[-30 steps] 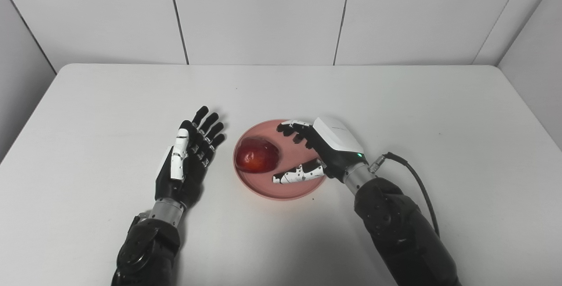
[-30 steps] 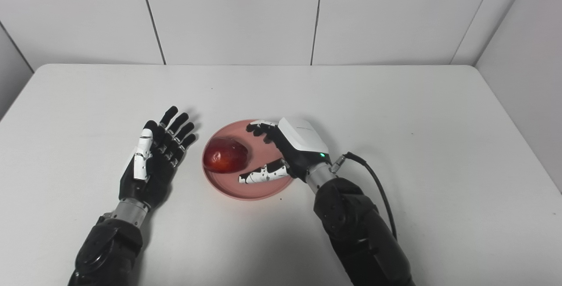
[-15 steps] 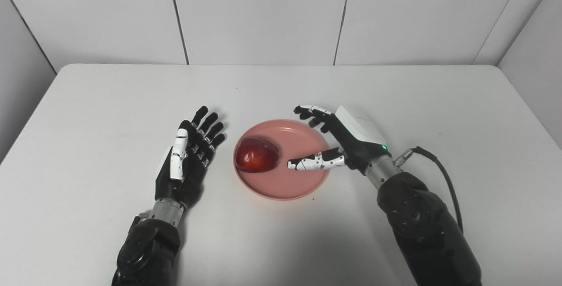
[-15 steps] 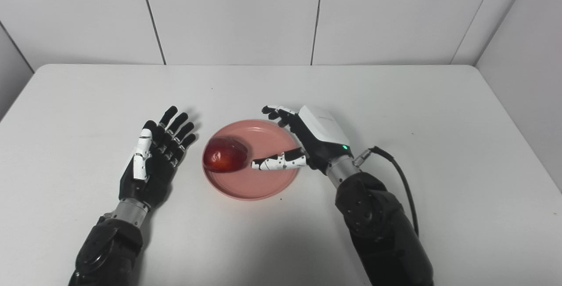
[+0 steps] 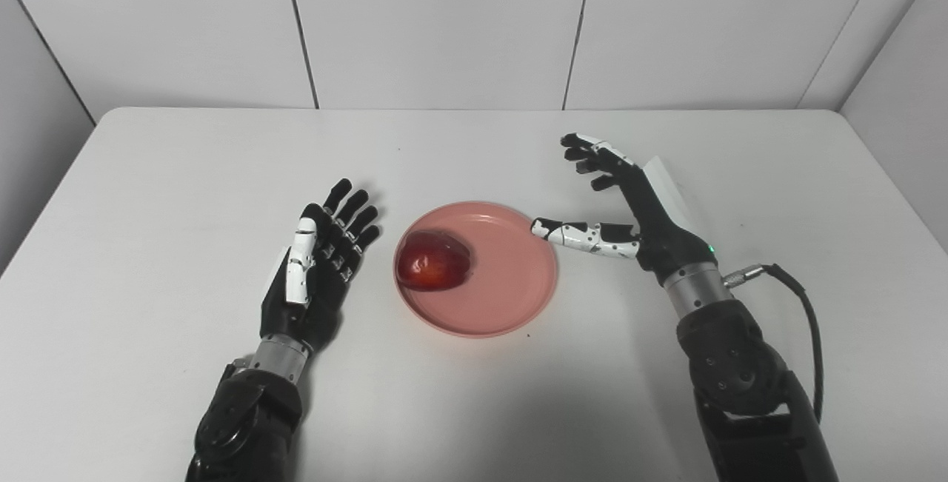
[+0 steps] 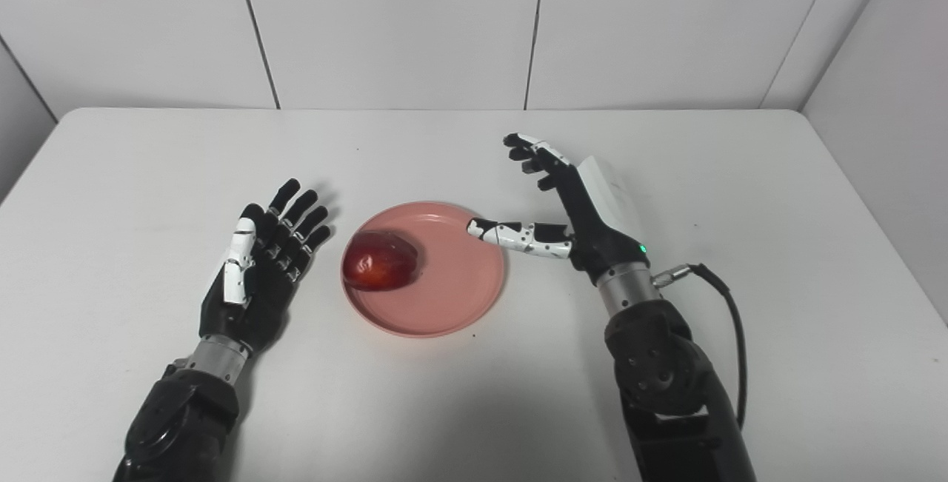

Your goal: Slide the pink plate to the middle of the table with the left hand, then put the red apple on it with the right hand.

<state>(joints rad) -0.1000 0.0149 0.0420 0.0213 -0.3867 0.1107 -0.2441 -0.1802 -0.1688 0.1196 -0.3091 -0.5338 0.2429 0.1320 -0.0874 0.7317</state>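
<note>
1. White wall panels stand behind a white worktop (image 5: pixel 666 363) that carries only a pink plate (image 5: pixel 503 304) and a red apple (image 5: pixel 433 267).
2. Plate and apple: the plate sits near the middle of the worktop, and the apple lies on it, toward its left rim rather than at its centre.
3. Left hand (image 5: pixel 315 267): it lies just left of the plate, palm up, fingers spread and holding nothing; it touches neither plate nor apple.
4. Right hand (image 5: pixel 637 215): it is just right of the plate, fingers fanned wide and empty, with the thumb reaching toward the plate's right rim (whether it hangs over the rim or merely beside it is hard to tell). It is well apart from the apple.
5. Step in hand: judging by how things lie, both parts of the task look done, since the plate is central and the apple is on it; what remains is clearing the right hand away.
6. Next move: it calls for drawing the right hand back toward its own side without the thumb catching the rim, as a nudge could shift the plate or roll the apple, which sits off-centre. The left hand needs nothing more.
</note>
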